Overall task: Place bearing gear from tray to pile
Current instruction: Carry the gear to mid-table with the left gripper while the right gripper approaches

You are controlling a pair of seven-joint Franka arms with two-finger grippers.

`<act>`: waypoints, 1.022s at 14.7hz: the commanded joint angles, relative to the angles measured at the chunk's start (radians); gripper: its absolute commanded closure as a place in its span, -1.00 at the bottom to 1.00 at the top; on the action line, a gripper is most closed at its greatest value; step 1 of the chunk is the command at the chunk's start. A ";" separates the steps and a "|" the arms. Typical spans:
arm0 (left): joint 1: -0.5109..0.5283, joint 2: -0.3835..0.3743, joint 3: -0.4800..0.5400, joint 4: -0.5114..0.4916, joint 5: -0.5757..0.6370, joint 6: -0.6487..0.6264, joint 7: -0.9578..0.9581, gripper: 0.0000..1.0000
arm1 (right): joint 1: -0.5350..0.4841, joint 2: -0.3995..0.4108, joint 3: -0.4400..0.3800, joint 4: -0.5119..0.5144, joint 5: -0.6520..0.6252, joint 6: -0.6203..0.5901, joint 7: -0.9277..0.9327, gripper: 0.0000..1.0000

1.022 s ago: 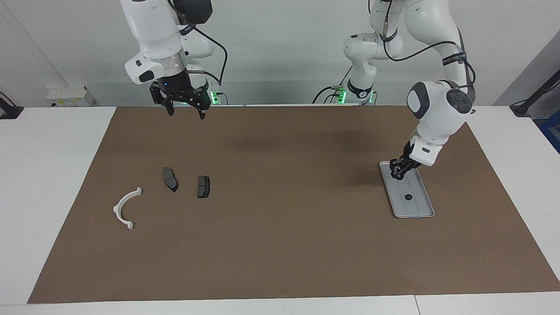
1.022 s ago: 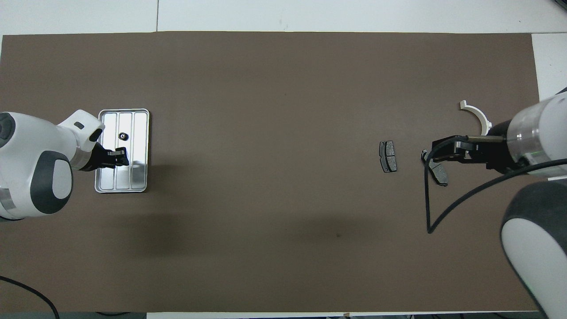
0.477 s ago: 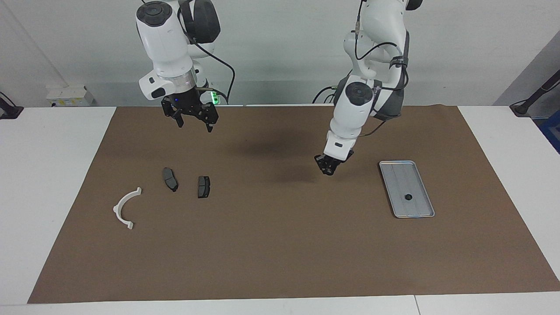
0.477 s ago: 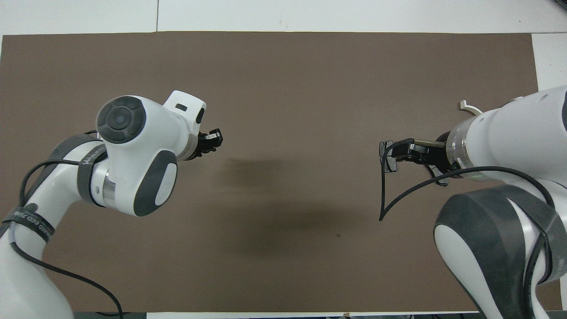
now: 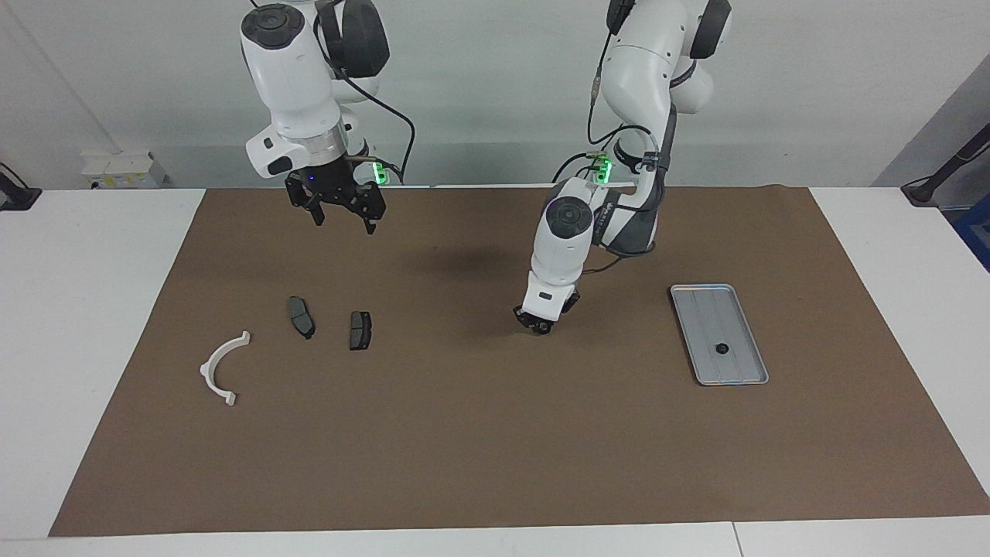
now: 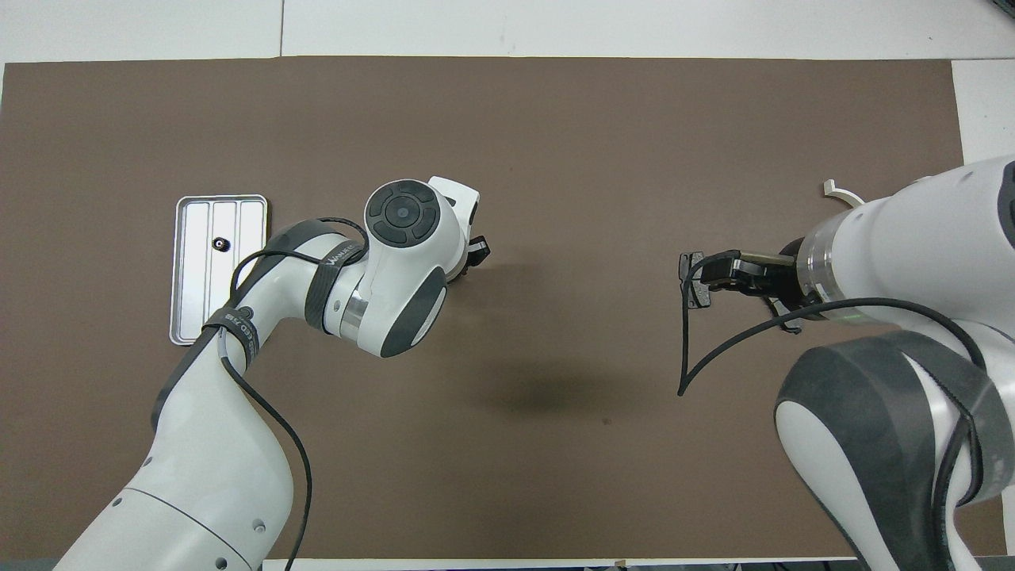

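— The left claw (image 5: 539,325), where is it?
— Low over the middle of the brown mat (image 5: 495,433), between the tray (image 5: 700,309) and the pile. Its arm reaches in from the tray's end of the surface (image 5: 93,309). I cannot tell whether the tips touch the mat.
— Open or closed?
— Partly closed: the fingertips are a little apart, most likely stopped by something between them. What it is, I cannot make out.
— And the bearing gear (image 5: 721,349)?
— In the tray, a small black round part lying on the ridged floor, in the half farther from the robots. The overhead view shows it too, the bearing gear (image 6: 220,243) in the middle lane of the tray (image 6: 190,270), well apart from the left claw.
— Where does the tray lie?
— Flat on the mat, toward the left arm's end.
— The pile?
— Toward the right arm's end: two dark brake pads (image 5: 301,317) (image 5: 360,330) beside each other but apart, and a white curved bracket (image 5: 206,371) a little farther from the robots and closer to the mat's edge.
— The right claw (image 5: 344,224)?
— Up in the air over the two pads, jaws spread wide, holding nothing. That arm waits.
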 commanded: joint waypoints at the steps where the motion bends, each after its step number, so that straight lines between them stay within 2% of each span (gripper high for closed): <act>1: 0.000 -0.005 0.002 -0.030 0.020 0.029 -0.034 0.72 | -0.008 -0.024 0.001 -0.027 0.014 0.016 0.002 -1.00; 4: -0.006 -0.003 0.002 -0.042 0.020 0.029 -0.034 0.72 | -0.008 -0.024 0.001 -0.027 0.014 0.014 0.007 -1.00; 7: -0.017 0.018 0.004 -0.033 0.018 0.035 -0.041 0.64 | -0.008 -0.024 0.001 -0.026 0.014 0.014 0.010 -1.00; 8: -0.017 0.018 0.005 -0.030 0.018 0.031 -0.043 0.46 | -0.005 -0.024 0.001 -0.027 0.014 0.014 0.013 -1.00; 9: -0.016 0.020 0.005 -0.019 0.026 0.021 -0.043 -0.48 | -0.003 -0.026 0.001 -0.027 0.014 0.014 0.017 -1.00; 10: -0.016 0.024 0.005 -0.006 0.035 0.018 -0.041 -0.99 | -0.002 -0.026 0.003 -0.027 0.014 0.016 0.023 -1.00; 13: 0.015 0.003 0.013 0.042 0.050 -0.035 -0.037 -1.00 | 0.031 -0.021 0.003 -0.026 0.014 0.023 0.104 -1.00; 15: 0.052 -0.050 0.021 0.039 0.054 -0.107 -0.026 -1.00 | 0.084 -0.004 0.003 -0.026 0.014 0.065 0.201 -1.00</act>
